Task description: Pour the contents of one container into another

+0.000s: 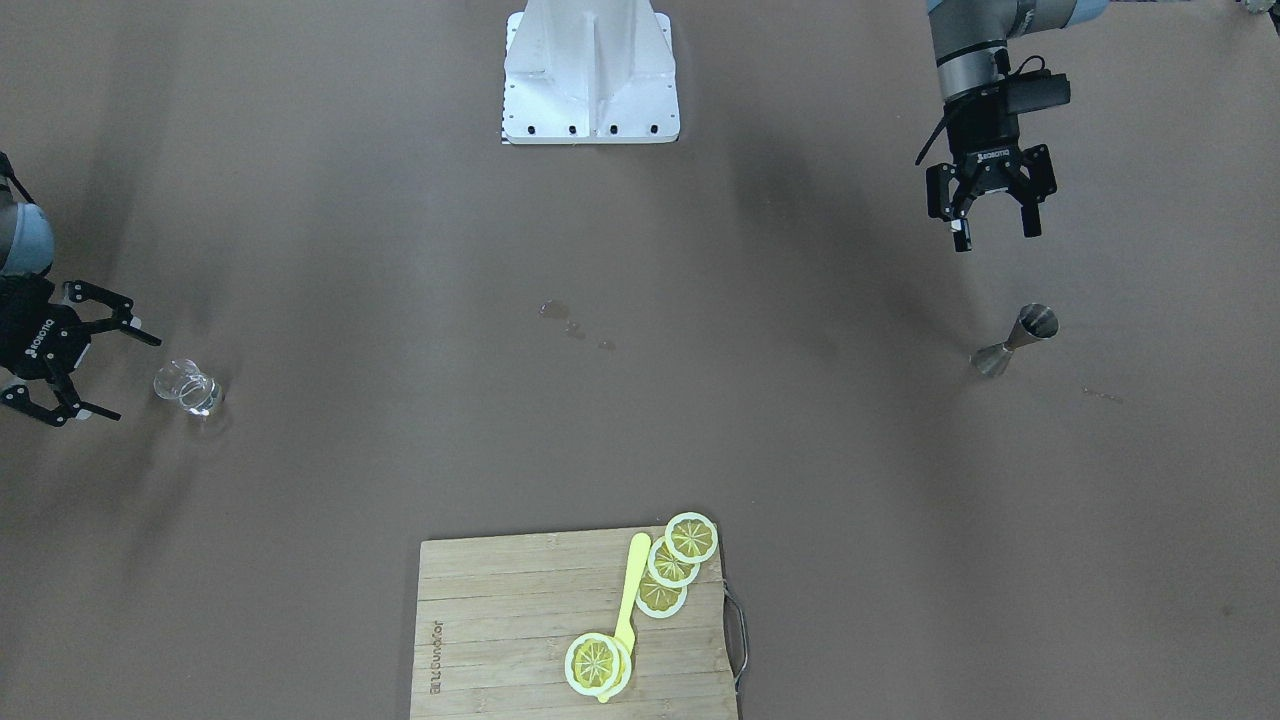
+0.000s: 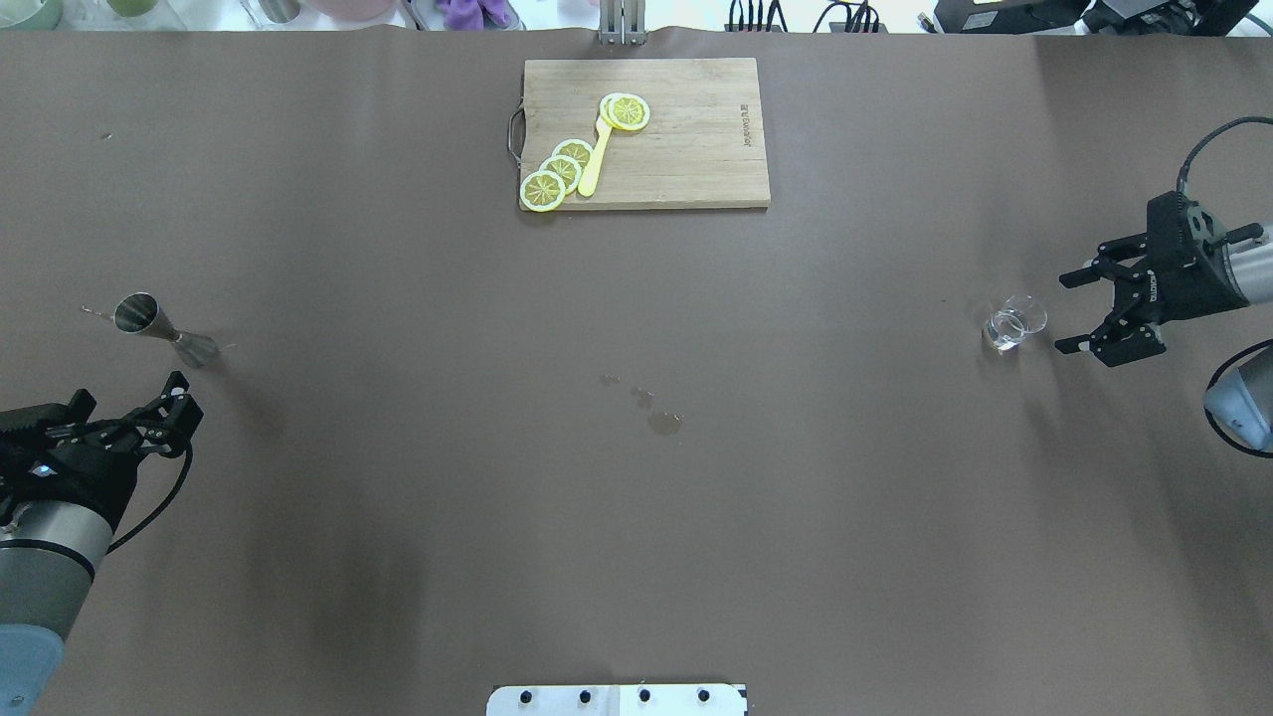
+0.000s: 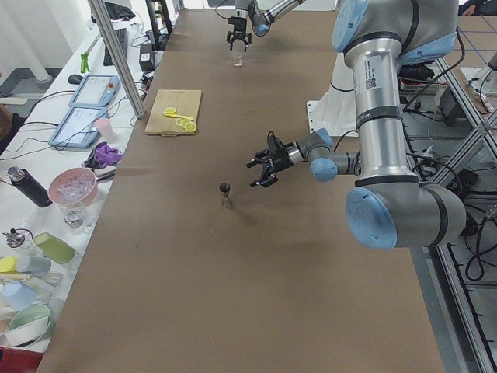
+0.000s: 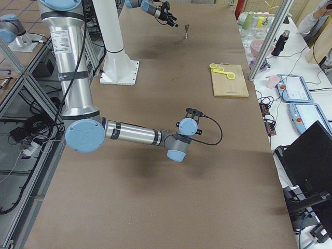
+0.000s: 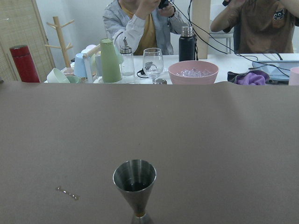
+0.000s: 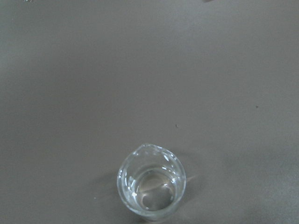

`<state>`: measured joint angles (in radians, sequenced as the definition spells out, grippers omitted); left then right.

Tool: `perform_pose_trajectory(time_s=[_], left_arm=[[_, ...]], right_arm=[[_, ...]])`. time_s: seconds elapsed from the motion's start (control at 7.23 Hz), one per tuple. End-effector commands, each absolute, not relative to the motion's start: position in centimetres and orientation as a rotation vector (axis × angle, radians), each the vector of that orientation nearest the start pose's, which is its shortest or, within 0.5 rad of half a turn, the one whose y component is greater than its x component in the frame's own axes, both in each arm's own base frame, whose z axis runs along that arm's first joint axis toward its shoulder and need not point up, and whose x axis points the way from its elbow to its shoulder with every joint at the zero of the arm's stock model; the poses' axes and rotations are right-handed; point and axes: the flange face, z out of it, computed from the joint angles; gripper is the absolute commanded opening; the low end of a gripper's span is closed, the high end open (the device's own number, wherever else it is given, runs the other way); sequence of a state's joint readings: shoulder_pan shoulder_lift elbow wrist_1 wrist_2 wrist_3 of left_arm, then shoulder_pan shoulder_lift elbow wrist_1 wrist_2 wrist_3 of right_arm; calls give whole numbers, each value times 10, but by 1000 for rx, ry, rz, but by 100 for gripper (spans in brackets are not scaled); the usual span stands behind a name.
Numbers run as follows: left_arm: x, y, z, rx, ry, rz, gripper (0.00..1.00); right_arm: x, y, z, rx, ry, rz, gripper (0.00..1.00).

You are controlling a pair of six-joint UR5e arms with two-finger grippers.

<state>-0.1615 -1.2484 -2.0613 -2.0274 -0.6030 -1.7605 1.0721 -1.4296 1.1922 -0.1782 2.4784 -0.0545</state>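
Note:
The small clear glass pitcher (image 2: 1014, 323) stands upright on the brown table at the robot's right, with a little clear liquid in it (image 6: 151, 182). My right gripper (image 2: 1066, 312) is open just beside it, fingers pointing at it without touching (image 1: 128, 377). The grey metal jigger (image 2: 164, 328) stands upright at the robot's left, also seen close in the left wrist view (image 5: 135, 186). My left gripper (image 1: 995, 232) hangs open a short way from the jigger (image 1: 1015, 340), on the robot's side, holding nothing.
A wooden cutting board (image 2: 686, 149) with lemon slices (image 2: 557, 174) and a yellow utensil (image 2: 595, 159) lies at the far middle edge. Small wet spots (image 2: 661, 423) mark the table centre. The white robot base (image 1: 590, 70) is at the near edge. People and dishes sit beyond the far edge.

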Motion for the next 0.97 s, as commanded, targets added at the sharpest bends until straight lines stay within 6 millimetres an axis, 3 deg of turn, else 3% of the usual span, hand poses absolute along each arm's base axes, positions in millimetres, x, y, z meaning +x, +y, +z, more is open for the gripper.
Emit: perform_pose_trajectory(time_s=[0.0, 0.28, 0.83], left_arm=[[334, -268, 514, 974, 594, -669, 98], [359, -271, 527, 1048, 584, -673, 98], [384, -276, 557, 1118, 563, -695, 98]], right_arm=[[-220, -494, 605, 912, -1062, -976, 98], [-229, -493, 605, 925, -1039, -959, 97], [-216, -474, 610, 1052, -1034, -946, 97]])
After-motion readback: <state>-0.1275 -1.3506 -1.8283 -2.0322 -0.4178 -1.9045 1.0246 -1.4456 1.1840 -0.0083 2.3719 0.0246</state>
